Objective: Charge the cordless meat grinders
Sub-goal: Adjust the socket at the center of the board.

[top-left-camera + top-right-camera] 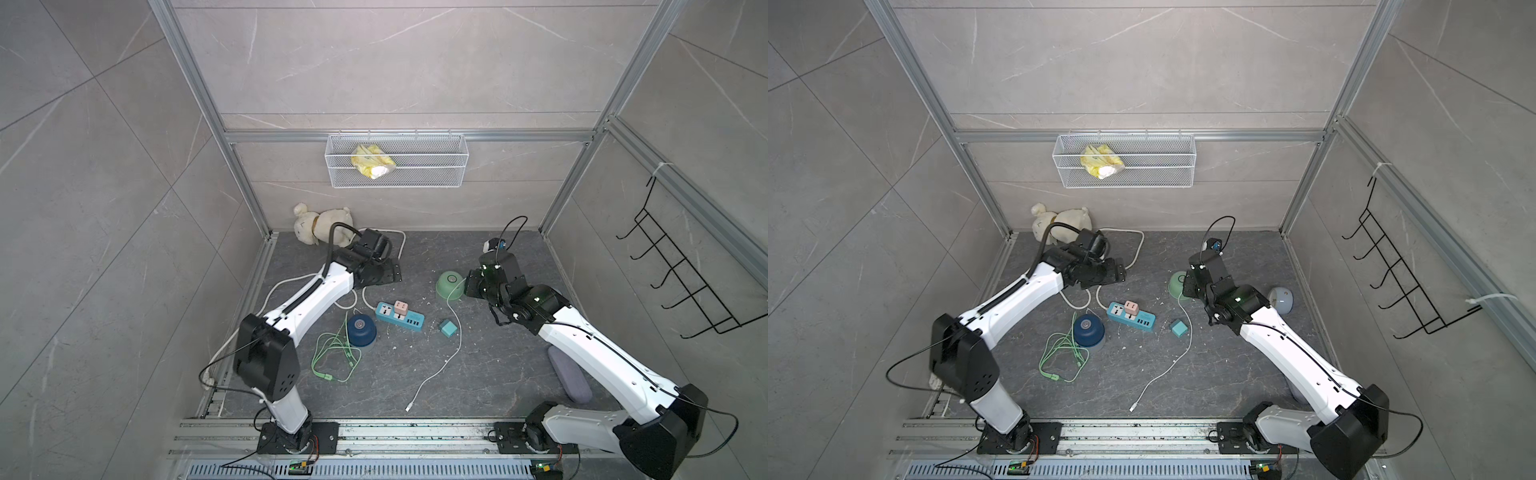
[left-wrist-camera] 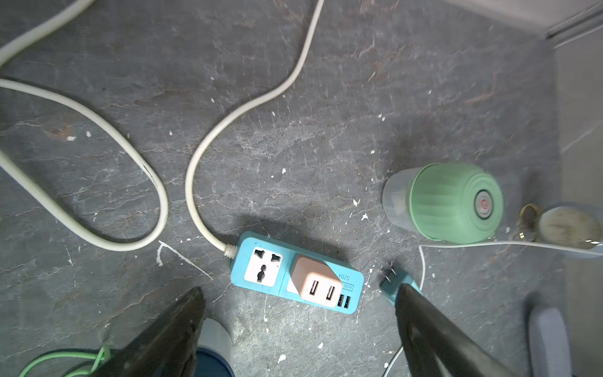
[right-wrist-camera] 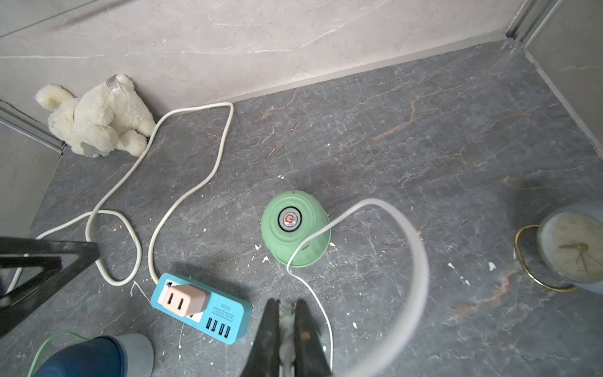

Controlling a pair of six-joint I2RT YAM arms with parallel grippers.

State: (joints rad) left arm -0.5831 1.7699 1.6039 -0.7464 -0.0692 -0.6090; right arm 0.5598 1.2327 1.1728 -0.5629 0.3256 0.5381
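The mint green grinder (image 3: 295, 228) stands upright on the counter (image 1: 478, 374), toward the back right. Its round button shows a red mark in the right wrist view. The right arm (image 1: 582, 345) reaches in from the front right corner. The right jaws are closed on a white cable (image 3: 422, 271) just beside that grinder. From the jaws the cable loops past the grinder's side, drops to the counter and runs toward the front edge, where its free plug (image 1: 409, 409) lies. I cannot tell whether any part of it sits in the grinder.

The navy grinder (image 1: 361, 330) stands upright on its clear base, a little left of the middle. A tangle of green cable (image 1: 347, 352) lies just beside it, on the side toward the left edge. Whether it is plugged into the grinder is too small to tell.

A blue power strip (image 1: 400, 318) lies near the middle, just right of the navy grinder, with a pink adapter (image 1: 401, 308) plugged into it. Its thick white cord (image 2: 188, 182) winds off toward the back left corner. A small teal charger (image 1: 448, 328) lies near the strip's right end.

The left arm (image 1: 316, 297) reaches over from the front left. The left jaws stand wide open and hold nothing. They hover above the counter just behind the strip, which shows between the two fingers (image 2: 176, 333) in the left wrist view.

A soft toy (image 1: 316, 224) lies in the back left corner. A pale blue clock (image 3: 574, 248) stands near the right edge. A grey case (image 1: 569, 378) lies under the right arm.
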